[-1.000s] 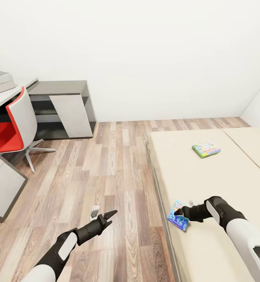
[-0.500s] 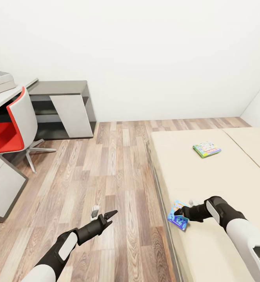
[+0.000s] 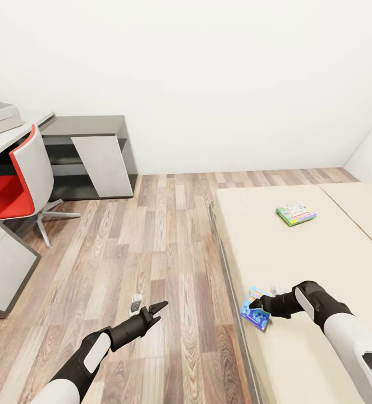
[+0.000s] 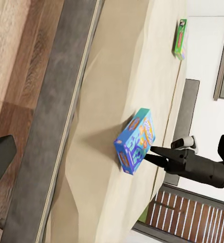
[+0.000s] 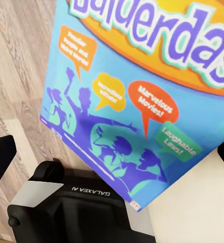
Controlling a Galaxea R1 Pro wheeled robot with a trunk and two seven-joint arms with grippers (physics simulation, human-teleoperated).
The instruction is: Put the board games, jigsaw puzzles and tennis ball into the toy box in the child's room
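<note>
Where the cream mattress of the bed [image 3: 298, 252] meets its dark grey edge, the small blue board game [image 3: 255, 309], a flat glossy box printed with purple cartoon figures, stands tilted, pinched by the right gripper [image 3: 257, 303]; farther up the bed lies a green-edged game box [image 3: 295, 214]; beside the bed, over wood planks, the left gripper [image 3: 156, 312] hangs unclenched, empty; beyond stand a red chair [image 3: 17, 185] and the pale table [image 3: 14, 137].
</note>
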